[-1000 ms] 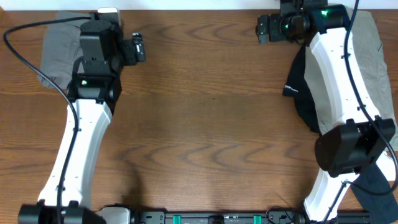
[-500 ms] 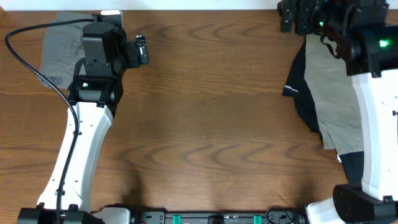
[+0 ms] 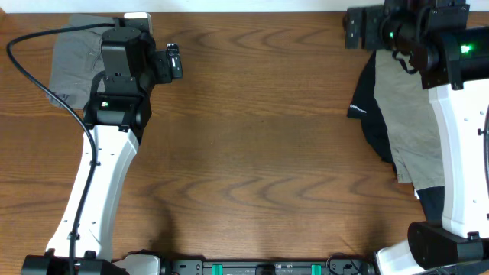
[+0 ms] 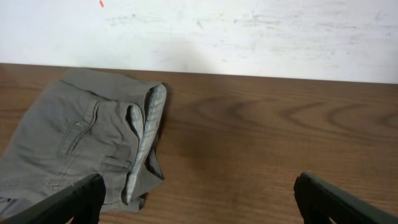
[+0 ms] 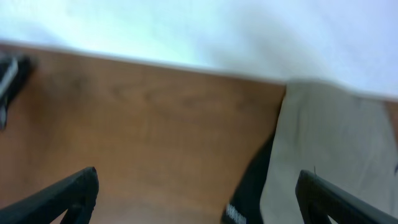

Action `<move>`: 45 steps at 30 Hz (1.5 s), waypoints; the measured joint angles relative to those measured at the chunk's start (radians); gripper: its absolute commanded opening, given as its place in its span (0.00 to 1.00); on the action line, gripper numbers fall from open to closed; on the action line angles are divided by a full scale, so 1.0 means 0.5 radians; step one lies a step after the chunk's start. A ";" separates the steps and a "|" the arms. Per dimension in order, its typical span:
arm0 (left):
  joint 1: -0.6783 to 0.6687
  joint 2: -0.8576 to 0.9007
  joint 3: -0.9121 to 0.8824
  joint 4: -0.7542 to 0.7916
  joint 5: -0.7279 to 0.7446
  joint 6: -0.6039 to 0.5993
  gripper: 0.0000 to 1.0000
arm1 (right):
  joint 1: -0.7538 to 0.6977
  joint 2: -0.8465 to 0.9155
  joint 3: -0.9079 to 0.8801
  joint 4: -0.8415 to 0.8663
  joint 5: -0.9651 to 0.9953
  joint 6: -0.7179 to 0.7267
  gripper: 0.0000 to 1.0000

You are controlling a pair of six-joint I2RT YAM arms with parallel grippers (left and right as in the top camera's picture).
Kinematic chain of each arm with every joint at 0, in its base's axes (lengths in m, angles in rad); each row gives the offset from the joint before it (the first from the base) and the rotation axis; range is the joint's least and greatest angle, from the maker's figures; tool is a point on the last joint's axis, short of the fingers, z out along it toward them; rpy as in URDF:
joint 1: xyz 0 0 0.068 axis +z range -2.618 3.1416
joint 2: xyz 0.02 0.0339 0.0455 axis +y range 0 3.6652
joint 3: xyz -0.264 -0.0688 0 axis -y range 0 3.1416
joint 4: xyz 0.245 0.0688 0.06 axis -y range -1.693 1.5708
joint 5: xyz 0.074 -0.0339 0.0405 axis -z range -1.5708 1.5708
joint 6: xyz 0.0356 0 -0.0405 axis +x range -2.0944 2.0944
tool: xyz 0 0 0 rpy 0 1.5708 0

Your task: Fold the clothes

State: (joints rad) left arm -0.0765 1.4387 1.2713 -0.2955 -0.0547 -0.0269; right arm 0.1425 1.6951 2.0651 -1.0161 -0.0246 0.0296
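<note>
The grey shorts (image 3: 72, 57) lie folded at the table's far left corner, partly under my left arm. In the left wrist view the shorts (image 4: 74, 143) show a back pocket and the pale speckled waistband lining (image 4: 149, 127). My left gripper (image 3: 174, 61) is open and empty, just right of the shorts; in its wrist view the gripper (image 4: 199, 205) hovers over bare wood beside the shorts' edge. My right gripper (image 3: 356, 27) is open and empty at the far right edge; its wrist view (image 5: 199, 202) is blurred.
A beige-khaki garment (image 3: 412, 114) lies at the right over a black garment (image 3: 373, 114) with a small white logo (image 3: 359, 108). Both also show in the right wrist view, beige (image 5: 329, 143) and black (image 5: 252, 193). A white wall (image 4: 249, 31) borders the table's far edge.
My right arm has swung to the right and up, hiding the beige garment's right side, and its gripper has shifted slightly right. My left arm has barely moved.
</note>
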 measured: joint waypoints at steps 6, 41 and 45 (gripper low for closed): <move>0.000 0.000 0.000 0.000 0.000 -0.001 0.98 | -0.001 -0.047 -0.109 0.402 0.061 -0.002 0.99; 0.000 0.000 0.000 -0.001 0.001 -0.001 0.98 | -0.328 -2.540 -3.975 2.455 0.140 0.185 0.99; 0.000 0.000 0.000 -0.002 0.001 -0.001 0.98 | -0.327 -2.729 -4.085 2.338 0.132 0.186 0.99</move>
State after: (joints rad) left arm -0.0765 1.4387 1.2713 -0.2966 -0.0544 -0.0273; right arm -0.0212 0.3305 0.0227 0.1528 0.0414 0.1226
